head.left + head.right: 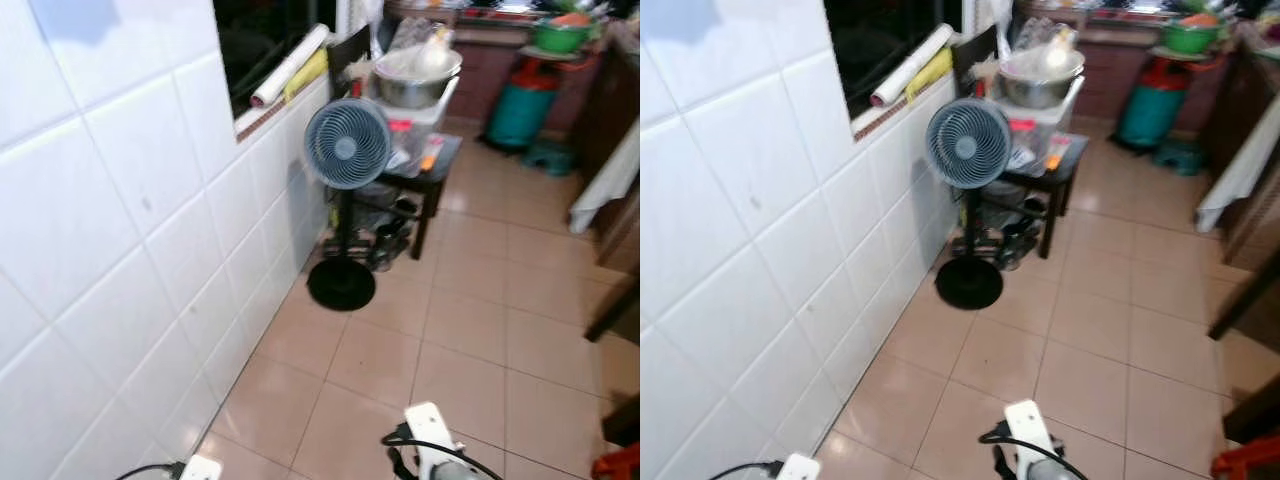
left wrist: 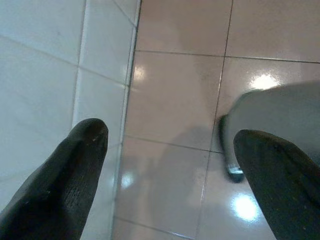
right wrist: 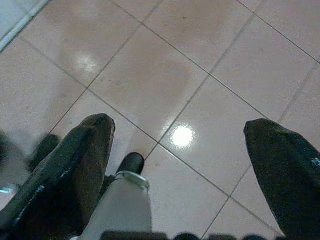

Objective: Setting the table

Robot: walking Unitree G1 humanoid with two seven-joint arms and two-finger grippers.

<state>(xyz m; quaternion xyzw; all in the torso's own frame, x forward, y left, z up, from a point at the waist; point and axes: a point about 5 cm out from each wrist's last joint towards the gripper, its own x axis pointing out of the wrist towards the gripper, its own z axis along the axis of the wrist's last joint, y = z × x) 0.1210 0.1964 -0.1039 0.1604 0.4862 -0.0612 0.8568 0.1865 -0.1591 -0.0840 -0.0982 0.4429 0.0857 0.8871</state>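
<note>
Bowl far beyond end effectors (open)

Tiled corridor, fan by the wall

Grey fan stands on the pinkish floor right beside the white wall, with a dark chair behind it carrying a big metal bowl.

1 fan, 2 bowls
</note>
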